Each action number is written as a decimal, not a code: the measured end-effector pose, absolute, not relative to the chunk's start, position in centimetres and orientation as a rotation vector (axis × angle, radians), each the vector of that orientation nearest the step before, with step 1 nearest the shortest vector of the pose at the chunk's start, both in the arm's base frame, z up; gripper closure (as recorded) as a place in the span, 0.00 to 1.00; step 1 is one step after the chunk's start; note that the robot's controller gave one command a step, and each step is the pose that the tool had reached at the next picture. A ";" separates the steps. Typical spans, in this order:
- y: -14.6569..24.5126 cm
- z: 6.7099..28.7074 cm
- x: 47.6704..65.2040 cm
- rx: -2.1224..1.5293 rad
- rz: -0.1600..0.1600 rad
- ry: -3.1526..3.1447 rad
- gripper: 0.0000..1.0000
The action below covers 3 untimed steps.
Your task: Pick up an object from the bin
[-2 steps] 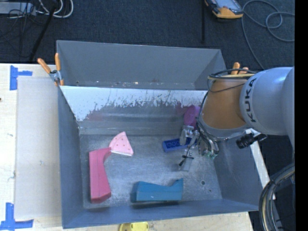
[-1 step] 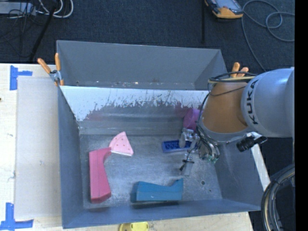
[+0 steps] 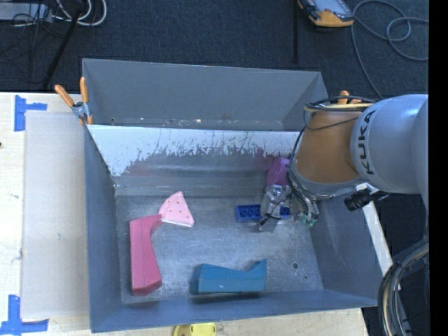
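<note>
Open middle and back-left of bin point(image 3: 203, 110), crowded right.
Bare floor along the back wall and in the centre, between wedge point(image 3: 176, 211) and brick point(image 3: 247, 212). Blocked at left by L-block point(image 3: 143, 254), at front by blue block point(image 3: 227, 278), with a narrow gap between the two. Shut off at right by arm point(image 3: 336, 152), end effector point(image 3: 269, 219) just beside the brick, purple piece point(image 3: 278, 170) behind.

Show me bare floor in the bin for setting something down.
Free: the middle floor between pale pink wedge, small blue brick and blue block; also the near-right corner. Crowded: right back, around brick, purple piece and arm.
</note>
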<state>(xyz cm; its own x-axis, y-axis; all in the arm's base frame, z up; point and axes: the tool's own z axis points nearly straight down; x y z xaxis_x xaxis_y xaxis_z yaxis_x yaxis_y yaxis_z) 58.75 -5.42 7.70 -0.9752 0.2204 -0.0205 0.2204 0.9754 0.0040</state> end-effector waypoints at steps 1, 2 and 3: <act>-5.4 7.7 58.7 0.346 0.003 3.102 1.00; -5.4 8.0 58.7 0.347 0.003 3.106 1.00; -5.4 9.7 58.4 0.347 0.003 3.123 1.00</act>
